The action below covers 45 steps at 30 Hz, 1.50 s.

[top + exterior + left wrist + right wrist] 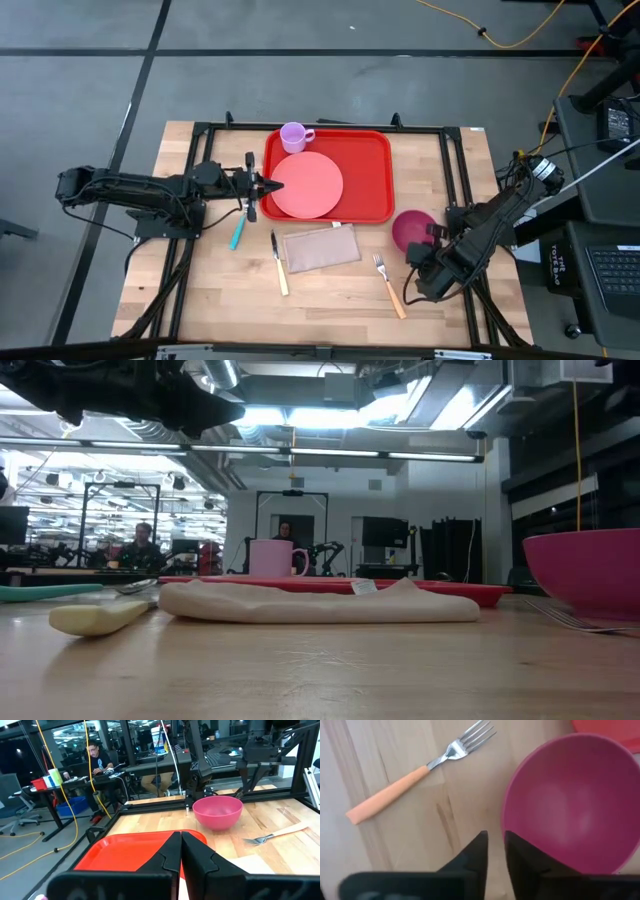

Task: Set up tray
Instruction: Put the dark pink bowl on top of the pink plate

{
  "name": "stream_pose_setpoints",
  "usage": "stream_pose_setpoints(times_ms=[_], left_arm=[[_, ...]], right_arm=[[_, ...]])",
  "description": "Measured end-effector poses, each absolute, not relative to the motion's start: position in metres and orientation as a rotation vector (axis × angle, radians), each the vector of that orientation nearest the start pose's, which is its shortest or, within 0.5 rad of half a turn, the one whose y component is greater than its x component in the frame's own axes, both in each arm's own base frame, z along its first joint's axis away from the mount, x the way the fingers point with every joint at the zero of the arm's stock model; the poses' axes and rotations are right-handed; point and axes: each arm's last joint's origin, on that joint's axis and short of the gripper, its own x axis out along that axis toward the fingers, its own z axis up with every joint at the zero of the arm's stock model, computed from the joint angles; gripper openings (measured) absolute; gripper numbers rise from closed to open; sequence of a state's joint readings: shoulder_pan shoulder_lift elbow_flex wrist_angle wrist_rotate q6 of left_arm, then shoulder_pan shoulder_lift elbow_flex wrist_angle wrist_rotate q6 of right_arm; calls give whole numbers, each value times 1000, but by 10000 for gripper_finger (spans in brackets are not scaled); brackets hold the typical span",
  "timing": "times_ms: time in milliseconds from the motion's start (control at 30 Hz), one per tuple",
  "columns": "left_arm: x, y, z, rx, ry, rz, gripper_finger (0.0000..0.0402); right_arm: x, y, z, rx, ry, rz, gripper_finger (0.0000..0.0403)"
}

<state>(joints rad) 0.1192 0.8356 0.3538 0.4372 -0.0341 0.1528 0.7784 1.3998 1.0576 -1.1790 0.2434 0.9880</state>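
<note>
Tray (367, 175): red, holds pink plate (306, 185) and mug (294, 136).
Left hand (262, 186): fingers together, at plate's edge.
Right hand (430, 240): fingers slightly apart, beside bowl (411, 229).

Two dark, almost black arms of jointed segments, left arm (130, 190) long and slim, right arm (480, 235) with black cables along it, matte black angular fingers (172, 855) with flat faces, same dark fingers (477, 852) on right wrist
</note>
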Motion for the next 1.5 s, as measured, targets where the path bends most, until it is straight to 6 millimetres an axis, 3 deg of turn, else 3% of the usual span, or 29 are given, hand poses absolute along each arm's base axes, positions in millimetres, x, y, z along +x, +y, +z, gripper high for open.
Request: stream_pose_setpoints(times_ms=[233, 367, 567, 1100, 1500], left_arm=[[183, 23, 235, 150, 56, 150, 1], [183, 23, 235, 150, 56, 150, 4], [183, 23, 234, 150, 59, 149, 3], [182, 23, 227, 147, 131, 144, 1], [182, 23, 227, 147, 132, 152, 4]], right_arm=[[170, 156, 243, 49, 1302, -276, 152], [170, 156, 243, 84, 1296, -304, 174], [168, 163, 237, 78, 1261, -352, 174], [159, 154, 180, 55, 1278, -382, 169], [158, 154, 178, 64, 1274, -379, 168]])
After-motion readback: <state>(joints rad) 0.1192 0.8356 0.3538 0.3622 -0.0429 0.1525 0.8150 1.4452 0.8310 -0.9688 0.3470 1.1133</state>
